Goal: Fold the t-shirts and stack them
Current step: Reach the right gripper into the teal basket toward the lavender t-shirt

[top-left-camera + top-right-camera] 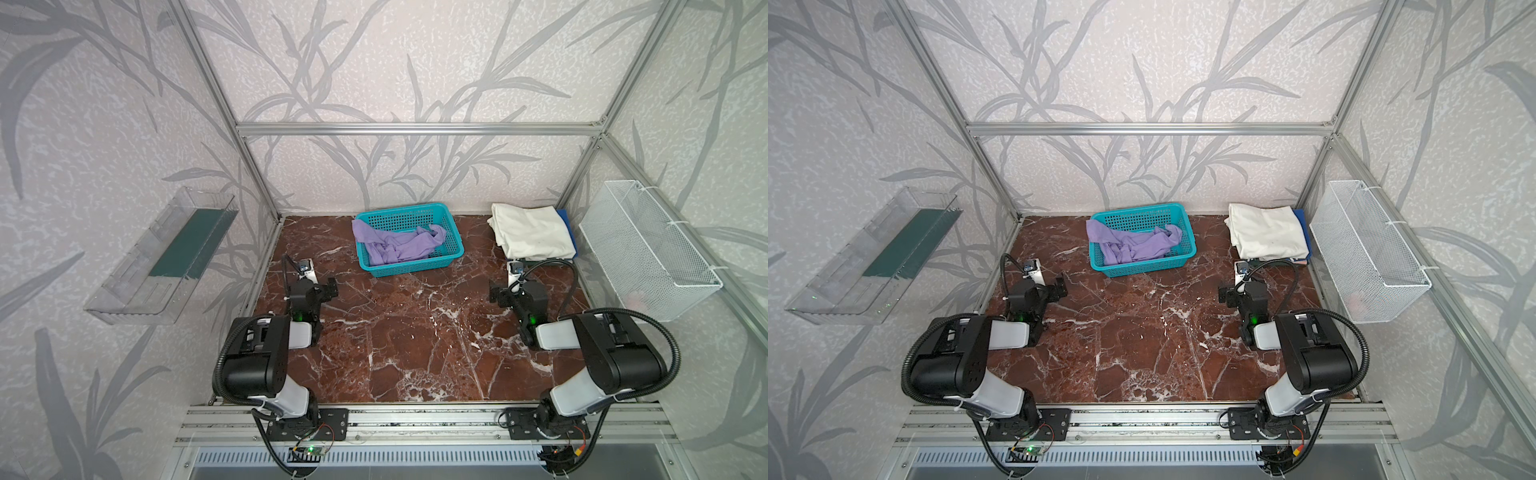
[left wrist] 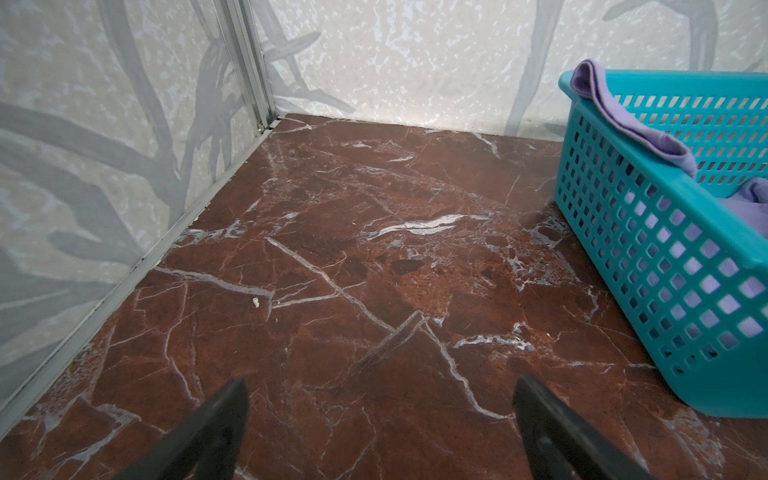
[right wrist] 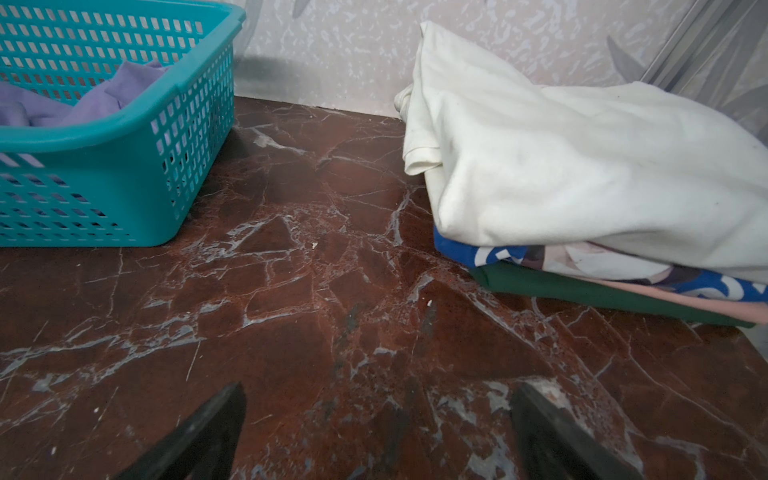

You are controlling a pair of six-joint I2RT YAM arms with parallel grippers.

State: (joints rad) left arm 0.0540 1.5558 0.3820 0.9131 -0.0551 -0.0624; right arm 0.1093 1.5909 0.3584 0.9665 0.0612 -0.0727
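A crumpled lavender t-shirt point(image 1: 395, 247) point(image 1: 1133, 246) lies in the teal lattice basket point(image 1: 415, 268) point(image 1: 1142, 270) at the back middle, one end draped over the rim point(image 2: 602, 104). At the back right a folded cream-white t-shirt point(image 1: 532, 232) point(image 1: 1266, 230) point(image 3: 582, 166) tops a stack; blue-patterned point(image 3: 461, 251), pink and dark green point(image 3: 582, 293) edges show beneath it. My left gripper point(image 1: 320, 287) point(image 2: 380, 386) hovers low over the marble table, open and empty, left of the basket. In front of the stack my right gripper point(image 1: 507, 291) point(image 3: 378, 390) is open and empty too.
The red-brown marble table point(image 1: 415, 340) is walled on three sides by patterned panels in an aluminium frame. A clear plastic tray point(image 1: 166, 257) hangs on the left wall and a white wire basket point(image 1: 648, 249) on the right wall.
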